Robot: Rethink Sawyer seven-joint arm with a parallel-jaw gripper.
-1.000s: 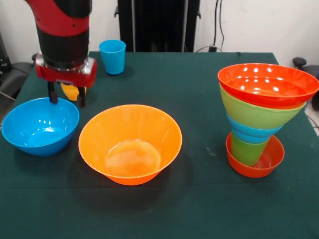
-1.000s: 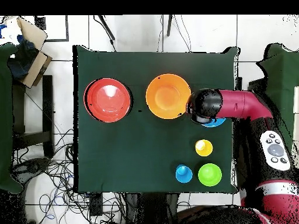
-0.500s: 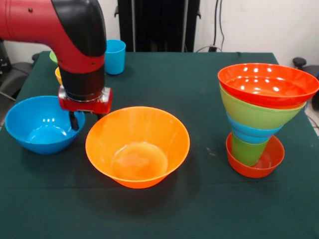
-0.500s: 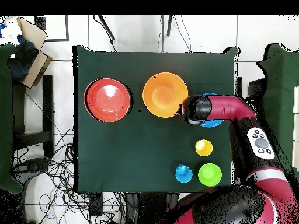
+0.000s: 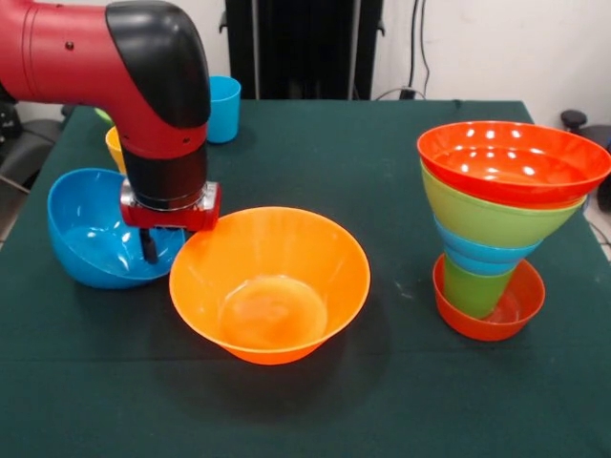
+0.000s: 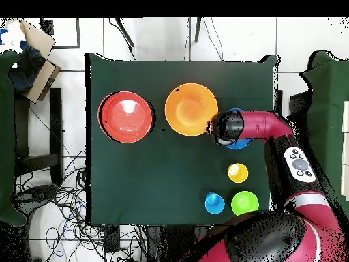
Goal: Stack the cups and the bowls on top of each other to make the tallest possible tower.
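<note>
Blue bowl [image 5: 95, 234] sat tilted at your arm's gripper [image 5: 162, 243], one finger inside its rim, touching the large orange bowl [image 5: 270, 283]; grip state: can't tell. Tower [image 5: 501, 224] stood well apart w/ red bowl on top. Cups [image 6: 237, 172] sat near the base.

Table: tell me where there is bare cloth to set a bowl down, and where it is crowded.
Bare cloth lies between the orange bowl and the tower, and along the table edge in front of both. In the overhead view, the stretch below the tower and left of the small cups is open too. It is crowded where the gripper meets the tilted blue bowl beside the orange bowl.
</note>
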